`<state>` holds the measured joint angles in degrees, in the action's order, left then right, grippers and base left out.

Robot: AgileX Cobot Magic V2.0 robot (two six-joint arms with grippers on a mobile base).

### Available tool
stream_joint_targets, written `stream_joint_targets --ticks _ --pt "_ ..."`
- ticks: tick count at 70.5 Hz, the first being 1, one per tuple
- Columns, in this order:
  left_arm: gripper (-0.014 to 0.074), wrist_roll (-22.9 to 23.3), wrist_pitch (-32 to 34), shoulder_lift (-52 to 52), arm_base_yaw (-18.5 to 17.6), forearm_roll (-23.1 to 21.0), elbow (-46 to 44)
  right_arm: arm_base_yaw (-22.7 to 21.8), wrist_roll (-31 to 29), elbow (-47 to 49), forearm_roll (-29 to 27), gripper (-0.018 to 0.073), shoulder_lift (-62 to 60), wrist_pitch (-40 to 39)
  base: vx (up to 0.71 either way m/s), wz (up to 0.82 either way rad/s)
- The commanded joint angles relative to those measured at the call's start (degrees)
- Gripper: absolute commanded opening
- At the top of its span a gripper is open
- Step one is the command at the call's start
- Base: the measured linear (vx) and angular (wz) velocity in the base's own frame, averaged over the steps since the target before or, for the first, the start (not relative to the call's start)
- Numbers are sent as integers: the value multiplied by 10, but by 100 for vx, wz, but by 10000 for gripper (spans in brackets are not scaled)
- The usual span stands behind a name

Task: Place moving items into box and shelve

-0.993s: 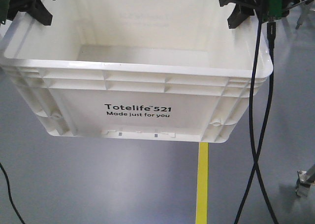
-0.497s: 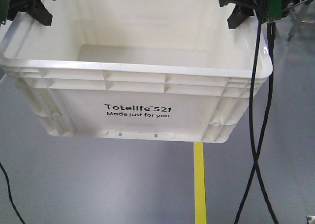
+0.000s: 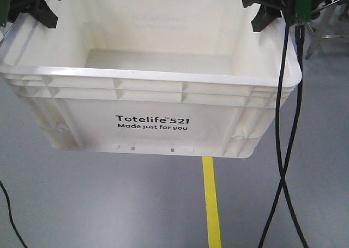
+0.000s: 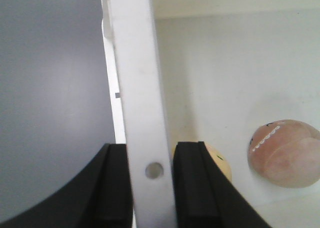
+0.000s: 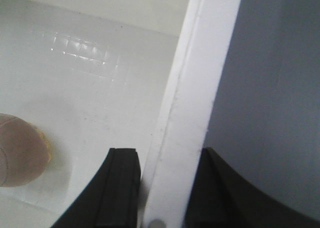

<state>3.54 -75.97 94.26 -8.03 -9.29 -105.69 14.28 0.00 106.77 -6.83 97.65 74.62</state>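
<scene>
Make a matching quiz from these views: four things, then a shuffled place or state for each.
Things:
1. crate
2. brown bun toy
3. yellow line
4. left gripper

Places or states:
A. shut on the crate's side wall
B. on the floor, below the crate
C. white, printed "Totelife 521"
D. lying inside the crate

Pairs: 1-C, 2-D, 3-B, 4-A.
</scene>
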Motion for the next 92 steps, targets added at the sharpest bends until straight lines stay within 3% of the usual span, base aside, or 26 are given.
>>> stream_joint_targets --ticks 1,92 --pt "-17 -2 56 -34 -9 -50 -27 8 -23 27 -43 -12 -36 -44 56 -22" --pt "-17 -2 56 -34 -9 -45 -27 8 -23 27 -44 -12 -36 -46 50 -40"
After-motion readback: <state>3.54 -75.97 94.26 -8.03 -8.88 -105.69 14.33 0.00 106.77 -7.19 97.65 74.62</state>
